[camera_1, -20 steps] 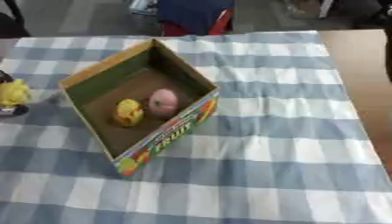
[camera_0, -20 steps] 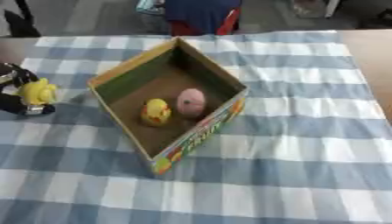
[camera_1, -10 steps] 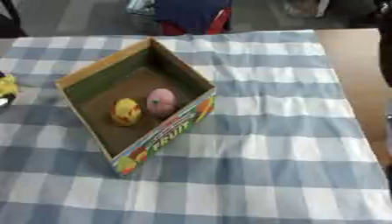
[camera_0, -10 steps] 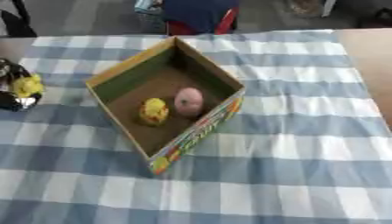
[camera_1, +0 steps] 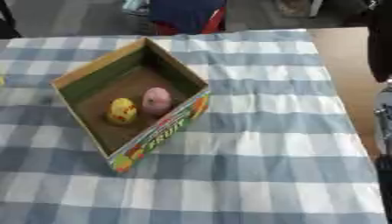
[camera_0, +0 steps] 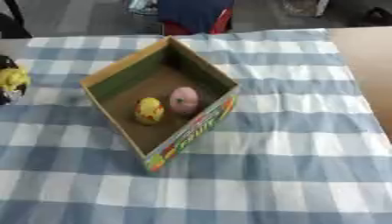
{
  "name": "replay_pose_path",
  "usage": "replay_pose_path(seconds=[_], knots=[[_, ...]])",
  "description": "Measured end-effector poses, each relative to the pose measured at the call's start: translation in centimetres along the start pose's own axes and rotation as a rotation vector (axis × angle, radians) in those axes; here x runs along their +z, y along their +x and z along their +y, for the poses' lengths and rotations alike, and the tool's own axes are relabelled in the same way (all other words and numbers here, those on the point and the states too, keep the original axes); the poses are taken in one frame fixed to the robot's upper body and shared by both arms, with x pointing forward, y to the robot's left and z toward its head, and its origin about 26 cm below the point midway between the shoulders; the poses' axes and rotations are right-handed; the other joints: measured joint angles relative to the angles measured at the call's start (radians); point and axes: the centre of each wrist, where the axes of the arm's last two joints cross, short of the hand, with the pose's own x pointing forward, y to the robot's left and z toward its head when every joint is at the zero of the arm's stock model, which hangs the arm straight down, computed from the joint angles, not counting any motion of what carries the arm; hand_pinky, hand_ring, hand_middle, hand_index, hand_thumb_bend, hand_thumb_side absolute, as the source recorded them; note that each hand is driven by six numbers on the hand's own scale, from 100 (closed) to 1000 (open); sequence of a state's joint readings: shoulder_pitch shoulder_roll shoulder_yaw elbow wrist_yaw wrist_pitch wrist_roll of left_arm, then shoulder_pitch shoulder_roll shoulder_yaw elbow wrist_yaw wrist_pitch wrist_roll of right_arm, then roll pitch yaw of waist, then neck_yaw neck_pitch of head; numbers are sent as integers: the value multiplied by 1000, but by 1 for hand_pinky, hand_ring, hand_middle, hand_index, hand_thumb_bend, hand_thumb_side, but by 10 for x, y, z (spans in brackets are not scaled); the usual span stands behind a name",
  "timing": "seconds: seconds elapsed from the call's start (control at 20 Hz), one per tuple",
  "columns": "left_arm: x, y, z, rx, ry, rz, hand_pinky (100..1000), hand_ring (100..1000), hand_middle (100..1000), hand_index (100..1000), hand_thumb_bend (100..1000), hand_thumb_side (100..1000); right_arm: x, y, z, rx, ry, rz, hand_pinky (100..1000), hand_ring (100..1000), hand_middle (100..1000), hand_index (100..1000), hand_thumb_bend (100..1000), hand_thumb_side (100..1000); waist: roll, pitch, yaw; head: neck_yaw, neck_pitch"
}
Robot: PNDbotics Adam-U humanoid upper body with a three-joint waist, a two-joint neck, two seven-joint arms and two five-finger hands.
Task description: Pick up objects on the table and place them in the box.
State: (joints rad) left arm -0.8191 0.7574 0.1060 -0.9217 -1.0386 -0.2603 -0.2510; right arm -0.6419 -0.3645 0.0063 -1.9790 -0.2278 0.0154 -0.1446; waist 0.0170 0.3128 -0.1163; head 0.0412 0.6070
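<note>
An open cardboard box (camera_0: pixel 193 131) with a printed front wall lies askew at the middle left of the checked tablecloth. Inside it, side by side on the floor, are a yellow toy (camera_0: pixel 149 110) and a pink rounded toy (camera_0: pixel 183 99). At the left edge of the left eye view my black left hand (camera_0: pixel 6 94) is curled round another small yellow thing (camera_0: pixel 14 78), left of the box and apart from it. A dark and grey part at the right edge of the right eye view may be my right hand (camera_1: pixel 385 127); its shape is hidden.
The blue and white checked cloth (camera_0: pixel 291 175) covers the table in front of and to the right of the box. Bare wooden table (camera_1: pixel 341 48) shows at the far right. A dark blue and red object (camera_0: pixel 191 13) stands beyond the far edge.
My left hand with the yellow thing has risen a little. The whole picture has also shifted slightly. The box and its toys have stayed put.
</note>
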Motion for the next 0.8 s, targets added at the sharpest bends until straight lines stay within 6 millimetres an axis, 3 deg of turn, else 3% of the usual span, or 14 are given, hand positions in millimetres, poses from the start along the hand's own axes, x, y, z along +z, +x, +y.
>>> replay_pose_path(seconds=[0.2, 0.55, 0.8], knots=[[0, 4, 5, -18, 47, -9, 100, 481, 370, 571, 100, 195, 0, 0, 0, -3, -1, 1, 685, 716, 653, 855, 100, 981, 4, -6, 1, -3, 1], [0, 16, 20, -58, 184, -44, 100, 384, 260, 441, 100, 226, 0, 0, 0, -6, -4, 2, 684, 716, 654, 855, 100, 983, 7, -15, 2, -4, 1], [-1, 32, 37, -56, 287, -120, 100, 371, 247, 423, 100, 229, 1, -1, 1, -12, -6, 3, 684, 716, 654, 855, 100, 976, 10, -18, 1, -4, 1]])
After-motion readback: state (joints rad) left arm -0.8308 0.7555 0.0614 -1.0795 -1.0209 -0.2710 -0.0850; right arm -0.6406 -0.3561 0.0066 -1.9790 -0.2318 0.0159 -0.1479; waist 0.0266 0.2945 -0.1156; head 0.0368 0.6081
